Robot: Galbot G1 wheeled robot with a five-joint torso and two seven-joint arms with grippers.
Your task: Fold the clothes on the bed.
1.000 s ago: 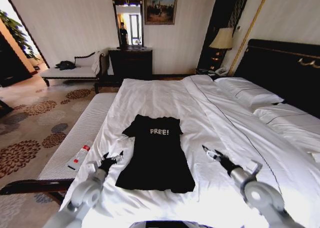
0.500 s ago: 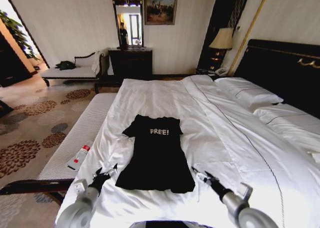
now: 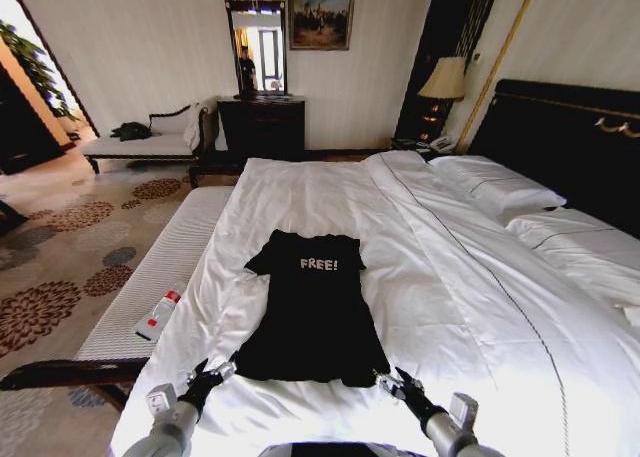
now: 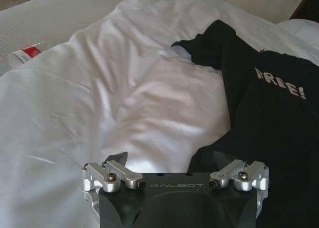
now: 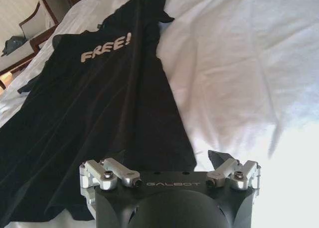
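Note:
The clothes are a single black T-shirt point(image 3: 312, 312) with white "FREE!" lettering, lying flat on the white bed point(image 3: 450, 277) with its hem towards me. My left gripper point(image 3: 215, 375) is open and sits low at the hem's left corner. In the left wrist view the left gripper point(image 4: 172, 160) straddles the edge where the black T-shirt point(image 4: 269, 123) meets the sheet. My right gripper point(image 3: 390, 382) is open at the hem's right corner. The right wrist view shows the right gripper point(image 5: 168, 158) over the edge of the T-shirt point(image 5: 99, 103), holding nothing.
A white bottle with a red cap point(image 3: 158, 315) lies on the white bench point(image 3: 170, 267) along the bed's left side. Pillows point(image 3: 495, 187) and the dark headboard point(image 3: 570, 137) are at the right. A chaise point(image 3: 150, 142) and a dresser point(image 3: 262, 127) stand by the far wall.
Both grippers have drawn back towards me and lower, from beside the shirt's middle to the two corners of its hem. The shirt has not moved.

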